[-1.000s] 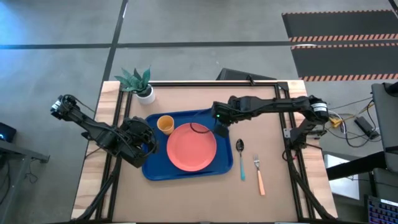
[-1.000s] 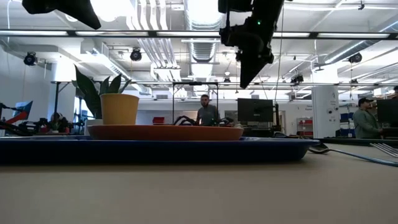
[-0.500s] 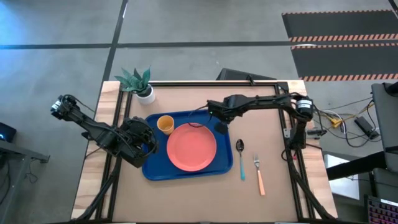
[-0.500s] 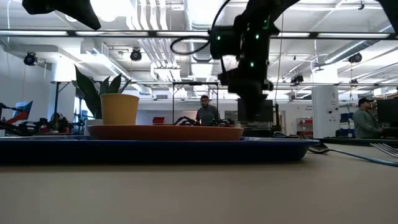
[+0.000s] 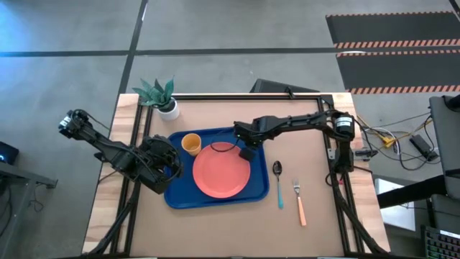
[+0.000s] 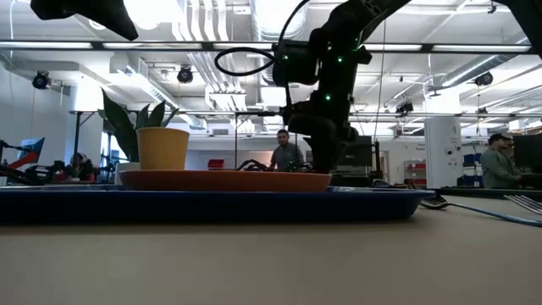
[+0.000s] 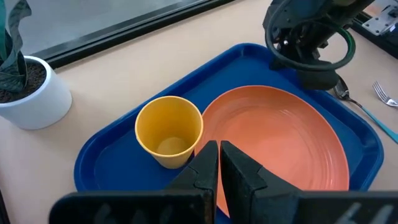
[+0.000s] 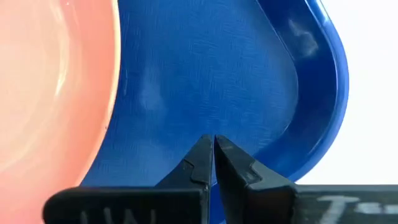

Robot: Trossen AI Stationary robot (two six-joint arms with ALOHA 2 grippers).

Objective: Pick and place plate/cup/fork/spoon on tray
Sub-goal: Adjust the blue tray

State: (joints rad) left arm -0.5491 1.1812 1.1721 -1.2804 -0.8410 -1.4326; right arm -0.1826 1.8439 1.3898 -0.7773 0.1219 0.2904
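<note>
Plate (image 5: pixel 221 170) and cup (image 5: pixel 191 144) sat in tray (image 5: pixel 175 194); spoon (image 5: pixel 278 183) and fork (image 5: pixel 298 201) lay on worktop (image 5: pixel 316 230) at tray's 3 o'clock. Right claw (image 5: pixel 245 153) pressed together, empty, over plate's 1 o'clock edge; left claw (image 7: pixel 219 163) likewise, at tray's 9 o'clock. Plate step pending: stay shut, lower, push plate left.

- One blue tray (image 5: pixel 177 196) is counted on the worktop (image 5: pixel 215 230).
- One coral-pink plate (image 5: pixel 219 175) is seen.
- One orange-yellow cup (image 5: pixel 190 144) is seen.
- One blue-handled spoon (image 5: pixel 278 181) is counted.
- One orange-handled fork (image 5: pixel 298 202) is counted.
- One potted plant (image 5: pixel 162 96) is seen.
- Two end effectors are counted: the left end effector (image 7: pixel 219 163) and the right end effector (image 8: pixel 213 154).
</note>
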